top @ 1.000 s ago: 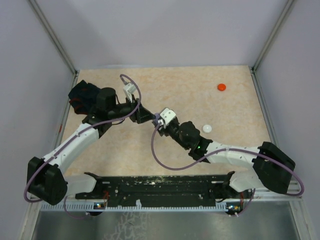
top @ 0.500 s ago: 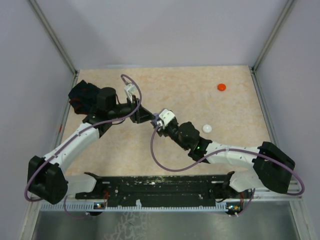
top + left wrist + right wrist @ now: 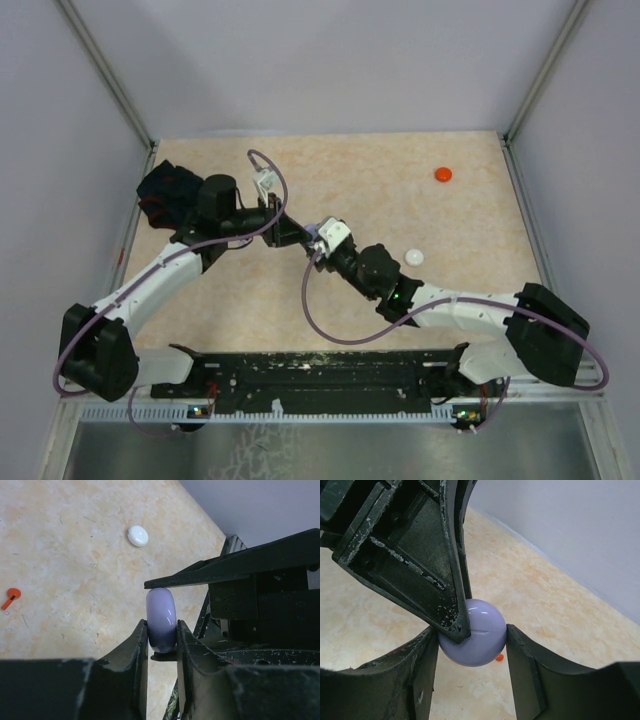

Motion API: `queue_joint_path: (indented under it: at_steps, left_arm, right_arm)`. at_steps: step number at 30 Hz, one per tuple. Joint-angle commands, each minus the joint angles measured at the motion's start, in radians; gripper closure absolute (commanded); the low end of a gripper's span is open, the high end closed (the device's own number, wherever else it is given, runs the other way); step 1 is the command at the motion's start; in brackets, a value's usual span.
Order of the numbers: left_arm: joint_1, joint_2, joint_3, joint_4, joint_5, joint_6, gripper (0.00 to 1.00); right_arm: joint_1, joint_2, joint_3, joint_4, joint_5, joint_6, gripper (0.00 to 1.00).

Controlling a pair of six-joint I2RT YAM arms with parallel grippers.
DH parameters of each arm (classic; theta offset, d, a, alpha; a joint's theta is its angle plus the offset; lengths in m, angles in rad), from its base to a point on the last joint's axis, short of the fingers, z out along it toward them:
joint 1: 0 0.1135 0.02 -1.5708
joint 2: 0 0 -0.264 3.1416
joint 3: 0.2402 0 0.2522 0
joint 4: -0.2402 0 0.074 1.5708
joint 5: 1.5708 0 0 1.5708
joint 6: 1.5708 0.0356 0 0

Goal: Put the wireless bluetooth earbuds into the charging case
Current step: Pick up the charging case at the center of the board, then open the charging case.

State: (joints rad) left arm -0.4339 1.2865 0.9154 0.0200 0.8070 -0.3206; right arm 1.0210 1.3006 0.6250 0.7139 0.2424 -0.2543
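A pale purple round charging case (image 3: pixel 161 617), closed, is held above the table between both grippers; it also shows in the right wrist view (image 3: pixel 479 640). My left gripper (image 3: pixel 161 630) is shut on its flat faces. My right gripper (image 3: pixel 472 641) is shut on its rim from the other side. In the top view the left gripper (image 3: pixel 298 236) and the right gripper (image 3: pixel 318 241) meet at the table's middle. A tiny red stemmed earbud (image 3: pixel 10 597) lies on the table. A small red bit (image 3: pixel 499 657) shows under the case. Other earbuds are out of view.
A white round disc (image 3: pixel 414 257) lies right of the grippers and shows in the left wrist view (image 3: pixel 138 535). A red round disc (image 3: pixel 443 174) lies at the back right. A black cloth with red marks (image 3: pixel 165 190) sits at the back left corner. Walls enclose the table.
The left arm has shifted slightly to the right and the right gripper slightly back; the left gripper has closed on the purple case and the right stays closed on it.
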Motion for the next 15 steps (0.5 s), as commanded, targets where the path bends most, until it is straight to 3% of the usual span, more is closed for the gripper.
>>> queue_joint_path:
  at_steps: [1, 7, 12, 15]
  left_arm:
    - [0.000, -0.002, 0.007, 0.000, 0.031, 0.043, 0.78]
    - [-0.002, -0.009, 0.028, -0.050, 0.035, 0.148, 0.93]
    - [-0.002, -0.012, 0.055, -0.122, 0.031, 0.283, 0.96]
    - [-0.001, -0.018, 0.064, -0.163, 0.031, 0.360, 0.97]
  right_arm:
    - [0.014, -0.001, 0.045, 0.074, -0.007, 0.000, 0.47]
    - [0.015, -0.039, 0.037, 0.017, -0.010, 0.027, 0.32]
    - [0.003, -0.102, 0.021, -0.066, -0.006, 0.050, 0.23]
    - [-0.046, -0.174, -0.016, -0.111, -0.116, 0.093, 0.22]
